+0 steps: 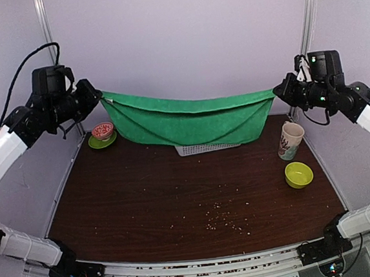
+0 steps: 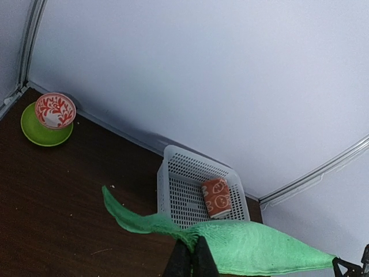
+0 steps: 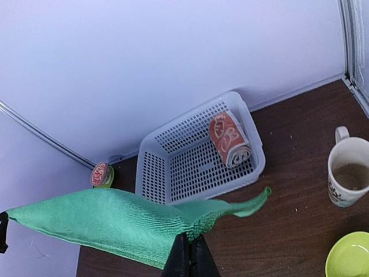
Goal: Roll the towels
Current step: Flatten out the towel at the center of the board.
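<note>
The left gripper [image 1: 99,98] and right gripper [image 1: 277,92] were each clamped on 1 corner of the green towel [image 1: 190,120], so it hung stretched above the table [image 1: 144,194]. The peach towel [image 3: 229,138] sat rolled in the white basket [image 3: 173,167].

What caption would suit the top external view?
Left gripper and right gripper hold the green towel stretched midair, partly hiding the white basket.

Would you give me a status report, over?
Left gripper, right gripper shut on green towel, stretched aloft between them. Orange towel rolled, in white basket. Basket close behind hanging towel.
</note>
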`<action>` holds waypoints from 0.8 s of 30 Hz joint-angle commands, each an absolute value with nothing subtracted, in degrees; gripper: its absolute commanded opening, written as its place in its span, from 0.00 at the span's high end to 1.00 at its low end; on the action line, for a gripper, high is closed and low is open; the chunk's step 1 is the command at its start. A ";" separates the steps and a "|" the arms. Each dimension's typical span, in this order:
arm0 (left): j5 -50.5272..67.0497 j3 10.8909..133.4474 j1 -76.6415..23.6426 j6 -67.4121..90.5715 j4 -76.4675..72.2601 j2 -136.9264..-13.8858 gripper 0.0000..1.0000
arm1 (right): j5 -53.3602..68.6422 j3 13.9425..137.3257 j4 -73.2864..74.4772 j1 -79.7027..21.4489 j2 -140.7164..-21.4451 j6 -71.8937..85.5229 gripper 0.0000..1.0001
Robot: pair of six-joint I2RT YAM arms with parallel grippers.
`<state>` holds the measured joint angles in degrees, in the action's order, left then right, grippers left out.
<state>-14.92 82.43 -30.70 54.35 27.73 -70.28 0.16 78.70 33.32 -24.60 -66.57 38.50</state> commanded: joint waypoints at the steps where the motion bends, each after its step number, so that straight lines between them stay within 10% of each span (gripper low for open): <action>1: -12.01 65.45 -30.47 58.52 25.64 -63.17 1.00 | 0.31 64.46 28.56 -24.23 -61.76 39.27 1.00; 10: -13.01 25.89 -36.54 70.57 12.92 -54.34 1.00 | 0.60 31.79 14.83 -25.07 -57.97 43.34 1.00; 24: -16.72 14.38 -50.15 82.90 24.08 -48.41 1.00 | 0.11 13.75 11.93 -27.71 -51.73 46.44 1.00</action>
